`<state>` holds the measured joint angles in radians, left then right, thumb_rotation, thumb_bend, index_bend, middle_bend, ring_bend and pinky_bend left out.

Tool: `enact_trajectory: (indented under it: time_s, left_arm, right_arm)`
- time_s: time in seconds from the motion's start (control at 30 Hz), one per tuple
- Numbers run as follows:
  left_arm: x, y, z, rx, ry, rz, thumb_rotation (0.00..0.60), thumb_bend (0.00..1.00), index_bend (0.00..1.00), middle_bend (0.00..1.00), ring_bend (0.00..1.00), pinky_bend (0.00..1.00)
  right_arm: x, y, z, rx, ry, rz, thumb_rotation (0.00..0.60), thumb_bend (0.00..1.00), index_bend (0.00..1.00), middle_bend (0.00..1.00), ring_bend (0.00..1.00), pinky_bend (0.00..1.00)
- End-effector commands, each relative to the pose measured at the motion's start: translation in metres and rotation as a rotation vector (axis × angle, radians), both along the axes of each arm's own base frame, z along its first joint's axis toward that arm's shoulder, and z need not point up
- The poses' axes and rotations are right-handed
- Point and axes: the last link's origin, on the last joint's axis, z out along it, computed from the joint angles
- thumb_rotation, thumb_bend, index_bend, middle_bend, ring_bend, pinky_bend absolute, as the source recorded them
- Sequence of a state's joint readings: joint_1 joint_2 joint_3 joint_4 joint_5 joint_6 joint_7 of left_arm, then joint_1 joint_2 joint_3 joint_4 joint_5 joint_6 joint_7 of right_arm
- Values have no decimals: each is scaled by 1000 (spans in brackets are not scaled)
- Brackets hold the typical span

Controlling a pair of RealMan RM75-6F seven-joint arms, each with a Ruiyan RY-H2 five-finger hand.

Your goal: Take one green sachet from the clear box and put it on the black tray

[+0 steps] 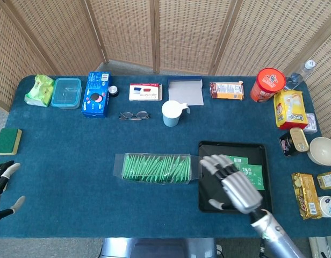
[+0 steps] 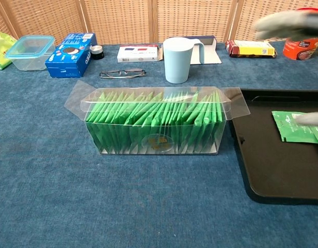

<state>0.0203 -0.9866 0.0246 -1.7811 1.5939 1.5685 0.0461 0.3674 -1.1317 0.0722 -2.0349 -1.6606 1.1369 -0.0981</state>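
Note:
The clear box lies mid-table, packed with several upright green sachets. To its right sits the black tray, with two green sachets lying flat on it. My right hand hovers open over the tray's left half, fingers spread and pointing toward the box; in the chest view it is a blur at the upper right. My left hand sits open at the table's near left edge, holding nothing.
A pale blue mug and glasses stand behind the box. Boxes, a container and snacks line the far edge. Cans, a bowl and packets crowd the right edge. A green sponge lies at the left.

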Motion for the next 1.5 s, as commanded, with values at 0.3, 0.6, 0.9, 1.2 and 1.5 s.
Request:
enact_trajectory:
  time_s: [0.3,0.6,0.9,1.2,1.5]
  left_arm:
    - [-6,3,-2,-10,-4,15,600,237,129,119,107,241]
    - [-8,6,-6,-21,-6,24,600,237,129,120,107,241]
    - [-8,4,-6,-16,-11,22,600,238,129,119,107,241]
    - [-9,3,-6,-15,-14,23,600,238,129,120,107,241]
    - [-11,2,-5,-10,-14,28,600,237,129,119,107,241]
  right_arm:
    - [55,-38,-44,125,-29,84,600,191,0,0,0,61]
    - [76,-54,-77,113,-23,72,600,191,0,0,0,61]
    - [84,-64,-95,107,-5,51,600,191,0,0,0,61]
    - [91,-79,-109,39,6,37,600,191,0,0,0,61]
    - [93,-91,-107,-33,5,30,600,191,0,0,0,61]
